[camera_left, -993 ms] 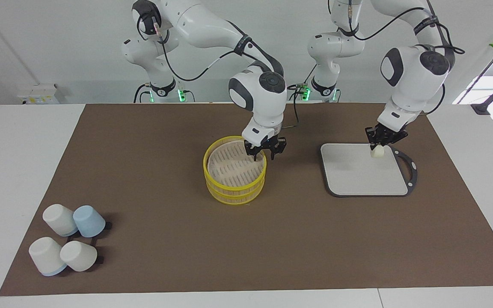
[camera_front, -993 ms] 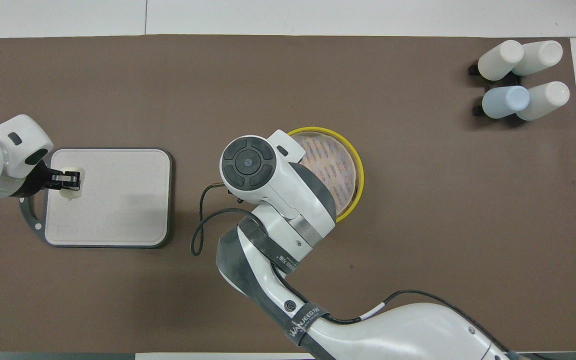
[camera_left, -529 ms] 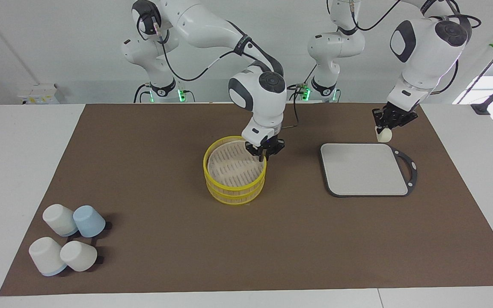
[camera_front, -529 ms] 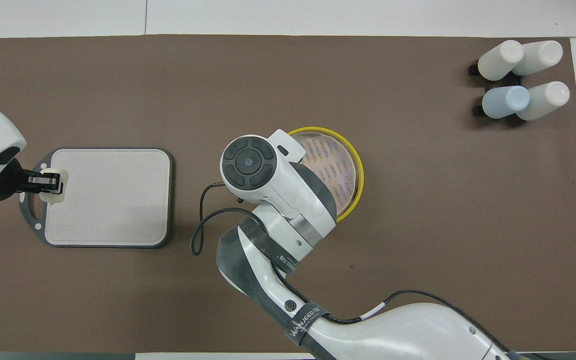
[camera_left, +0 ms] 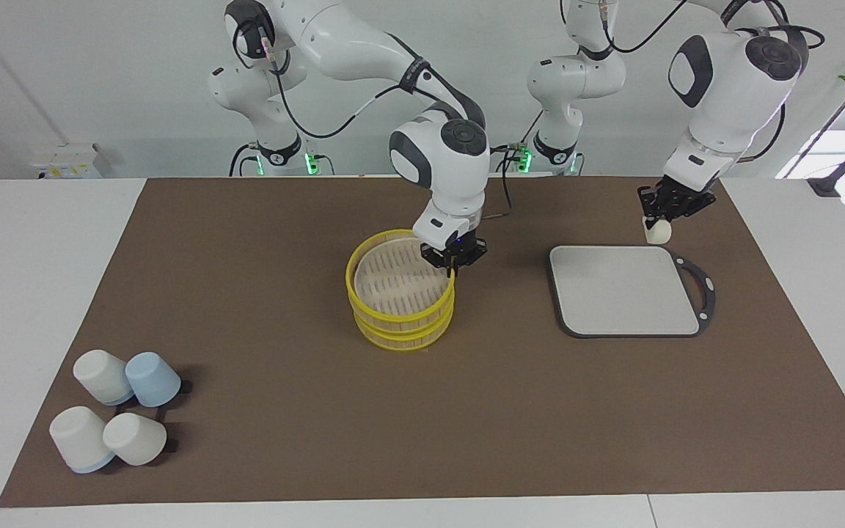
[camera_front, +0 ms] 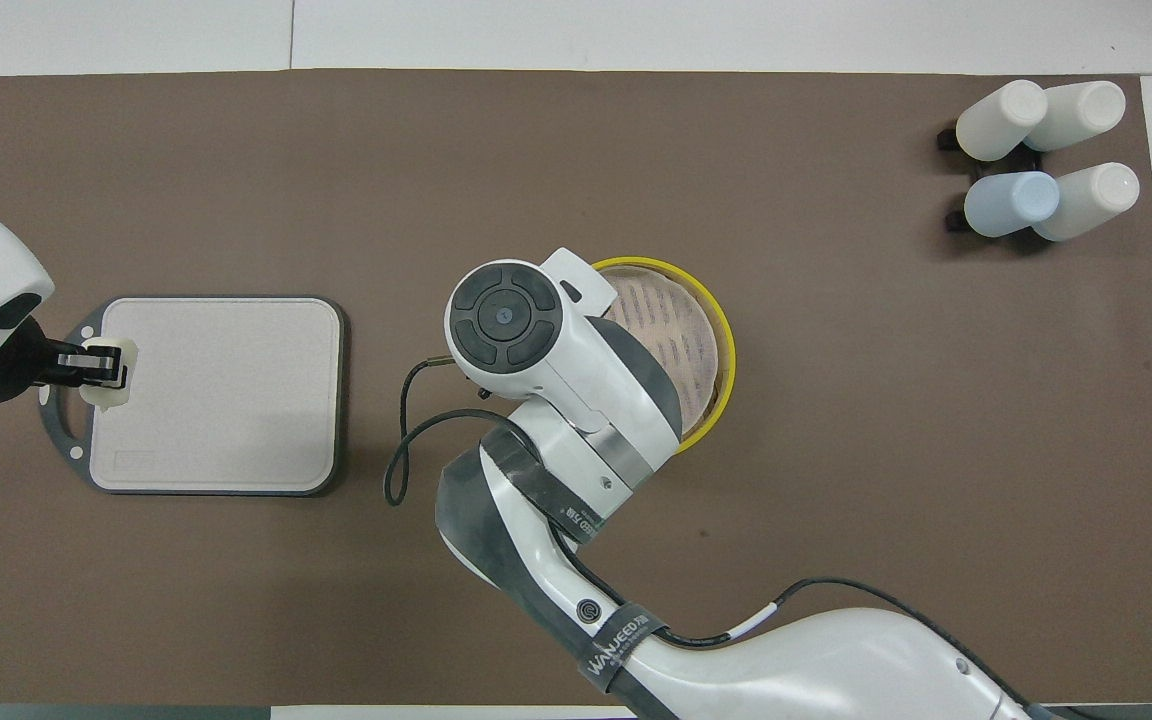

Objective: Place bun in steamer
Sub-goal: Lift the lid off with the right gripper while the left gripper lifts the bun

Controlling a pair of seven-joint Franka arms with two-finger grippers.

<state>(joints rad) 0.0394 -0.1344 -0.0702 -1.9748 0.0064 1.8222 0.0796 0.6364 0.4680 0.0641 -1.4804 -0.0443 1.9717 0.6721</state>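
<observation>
In the facing view there are two arms, one bun (camera_left: pixel 659 231), one steamer (camera_left: pixel 401 299) of two stacked tiers, one grey board (camera_left: pixel 628 290) and four upturned cups (camera_left: pixel 116 416): three pale, one blue. The left gripper (camera_left: pixel 662 213) hangs in the air over the board's edge at about one o'clock from the board's middle, its fingers pinched on the top of the bun. The bun dangles below the fingertips, its long axis roughly upright, rounded end down. The right gripper (camera_left: pixel 454 262) sits at the steamer's rim at about two o'clock, fingertips closed on the rim of the top tier, which sits slightly off its lower tier. The cups cluster at eight o'clock from the steamer, near the mat's corner.

In the overhead view the same counts hold. The left gripper (camera_front: pixel 106 364) holds the bun (camera_front: pixel 116 366) over the board's (camera_front: pixel 226 400) handle edge at nine o'clock. The right arm's wrist hides its gripper and part of the steamer (camera_front: pixel 721 345). The four cups (camera_front: pixel 1041 160) lie at two o'clock from the steamer.
</observation>
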